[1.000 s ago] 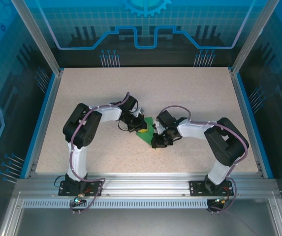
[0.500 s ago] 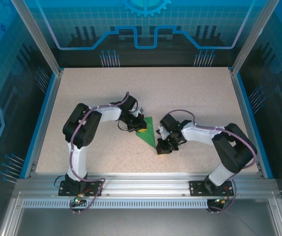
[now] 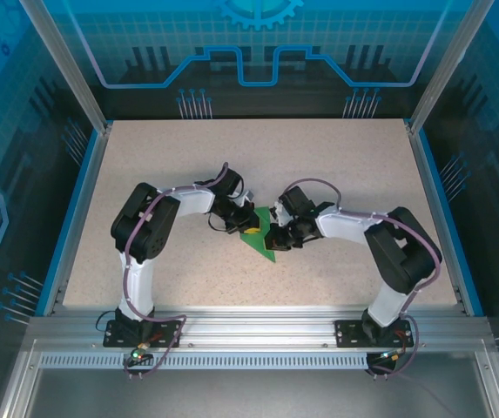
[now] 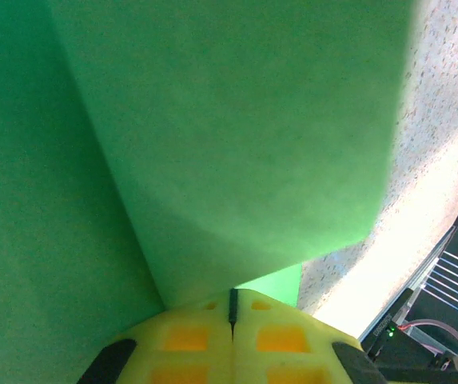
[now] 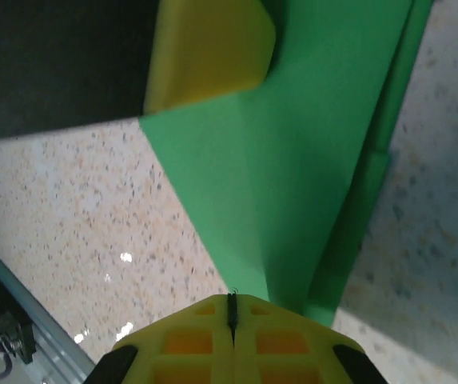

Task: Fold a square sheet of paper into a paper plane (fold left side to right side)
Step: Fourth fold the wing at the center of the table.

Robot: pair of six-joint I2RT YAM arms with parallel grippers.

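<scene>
The green sheet of paper lies mid-table, folded into a narrow pointed shape with its tip toward the arms. My left gripper is shut, tips down on the paper's left part; in the left wrist view its yellow fingers meet over the green paper. My right gripper is shut at the paper's right edge. In the right wrist view its shut tips sit at the near edge of the layered paper, with the left gripper's yellow finger beyond.
The speckled beige table is bounded by blue side rails and an aluminium rail at the front. Both arms' elbows bend outward either side of the paper.
The right gripper swung out to the paper's near tip, then came back up against its right edge and finished closing. The left gripper stayed put on the paper.
</scene>
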